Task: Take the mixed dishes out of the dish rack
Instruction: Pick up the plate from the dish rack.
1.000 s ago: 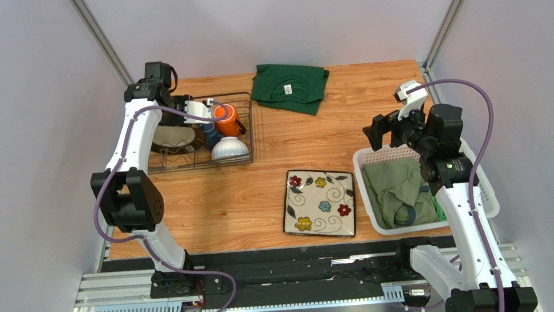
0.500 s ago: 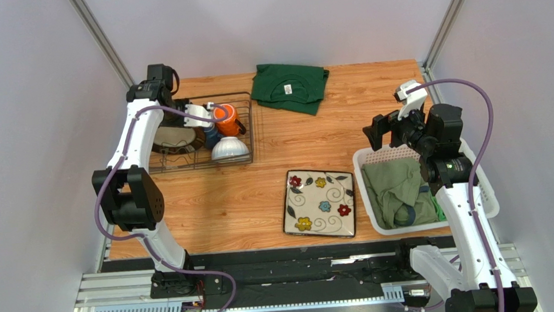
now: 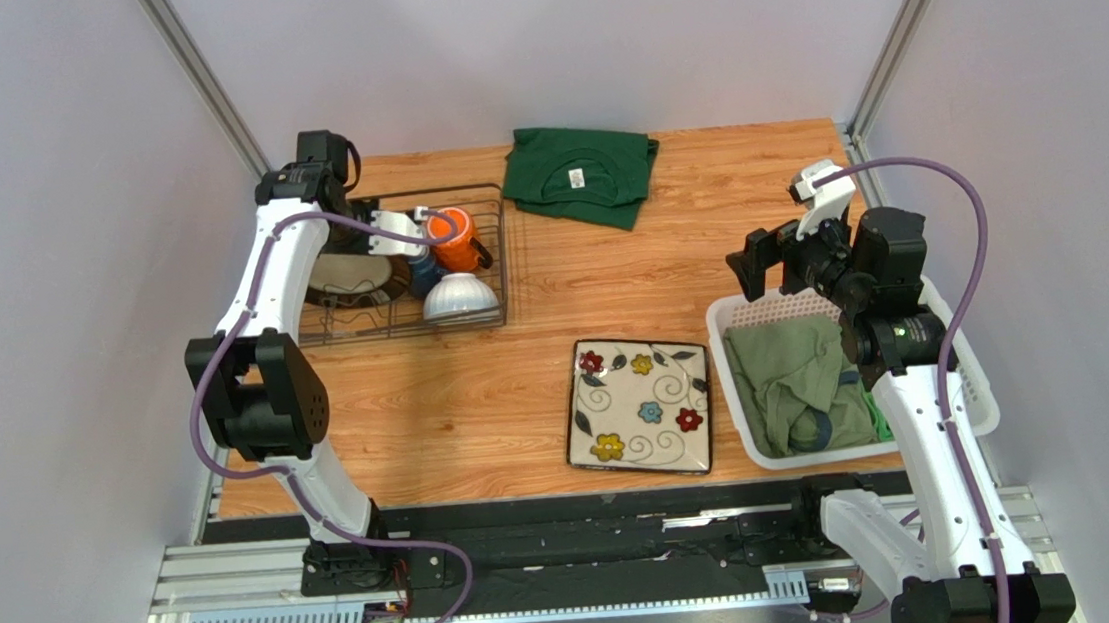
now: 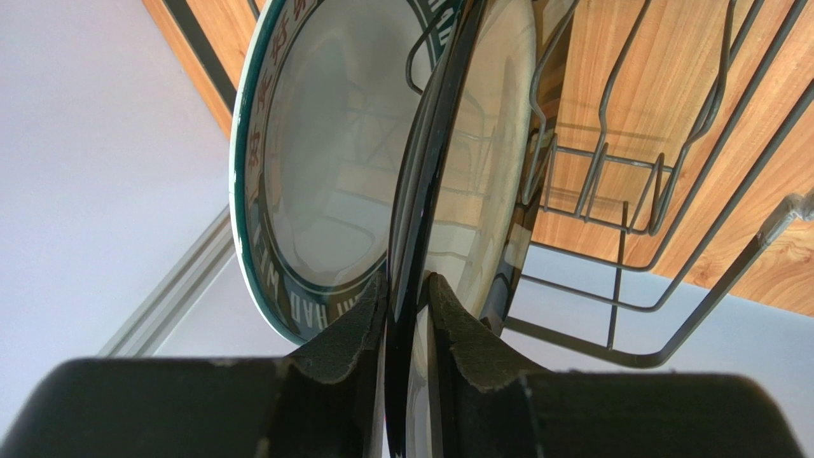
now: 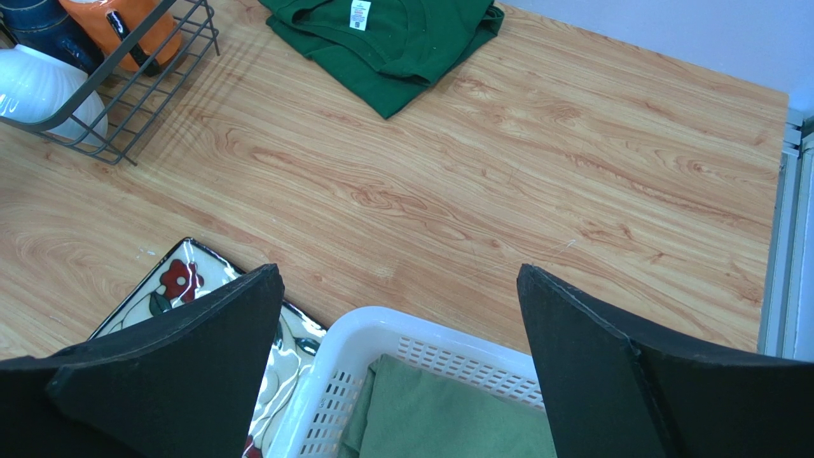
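Wooden counter (image 3: 589, 294), dish rack (image 3: 502, 256) at far left, left tool (image 4: 409, 286) clamped on rim of round dark-rimmed plate (image 4: 478, 172) standing inside it, right tool (image 5: 397, 272) wide open over white basket (image 5: 382, 329) at right.

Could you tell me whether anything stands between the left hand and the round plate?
Nothing visible does: the fingers of the left hand sit either side of the plate, at its rim.

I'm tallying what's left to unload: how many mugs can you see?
2. The orange ceramic mug stands in the dark wire dish rack, towards its right end. The dark blue mug is beside it in the same rack. The left arm may hide more.
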